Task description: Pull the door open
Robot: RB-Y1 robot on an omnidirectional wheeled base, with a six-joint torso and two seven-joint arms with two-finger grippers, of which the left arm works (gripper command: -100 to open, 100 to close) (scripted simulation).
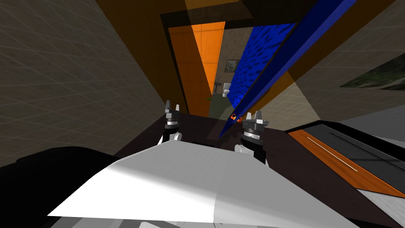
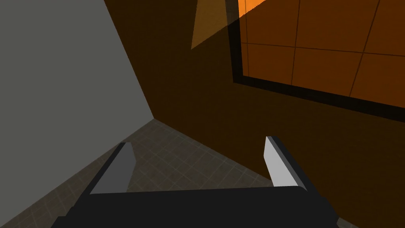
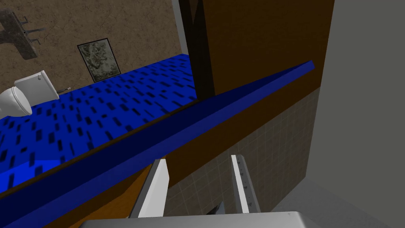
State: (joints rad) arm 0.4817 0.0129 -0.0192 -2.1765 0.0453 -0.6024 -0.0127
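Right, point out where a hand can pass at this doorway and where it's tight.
Free: the gap between the orange panel and the blue door, open through to the toilet. Also the tiled floor ahead of the left gripper. Tight: the right gripper sits close beside the door's edge.

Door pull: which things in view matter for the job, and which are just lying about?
Job:
- door, blue, ajar, seen edge-on
- right gripper, close by the door's edge

Just there:
- toilet, beyond the doorway
- picture, on the wall above the toilet
- left gripper, open, away from the door
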